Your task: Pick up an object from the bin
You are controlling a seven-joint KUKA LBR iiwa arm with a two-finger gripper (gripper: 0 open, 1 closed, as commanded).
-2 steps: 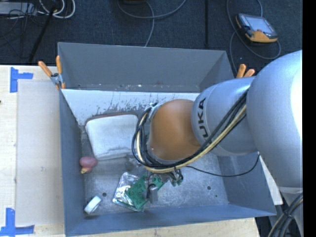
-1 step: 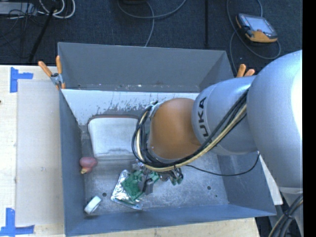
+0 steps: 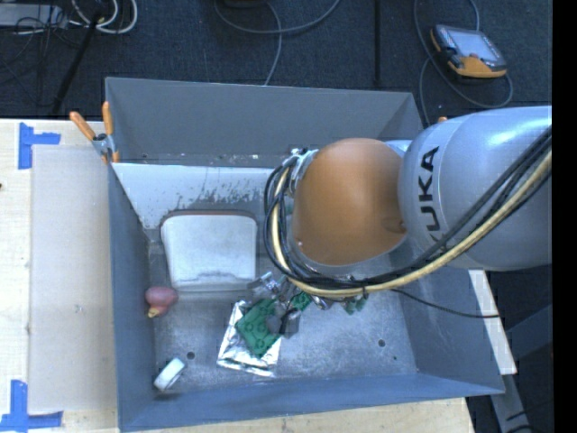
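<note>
The jaws, their opening not discernible under the orange wrist cover [image 3: 347, 201], sit just over the green item [image 3: 257, 329] lying on a crumpled foil packet [image 3: 242, 354] at the front centre of the bin [image 3: 379, 336]; a lift could snag the foil or slip.

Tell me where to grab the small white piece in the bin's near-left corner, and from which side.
Probably its middle, from straight above, closing across the short width. The white piece lies flat and slantwise on the bin floor, apart from other things, but near the left wall, so a sideways approach looks cramped.
</note>
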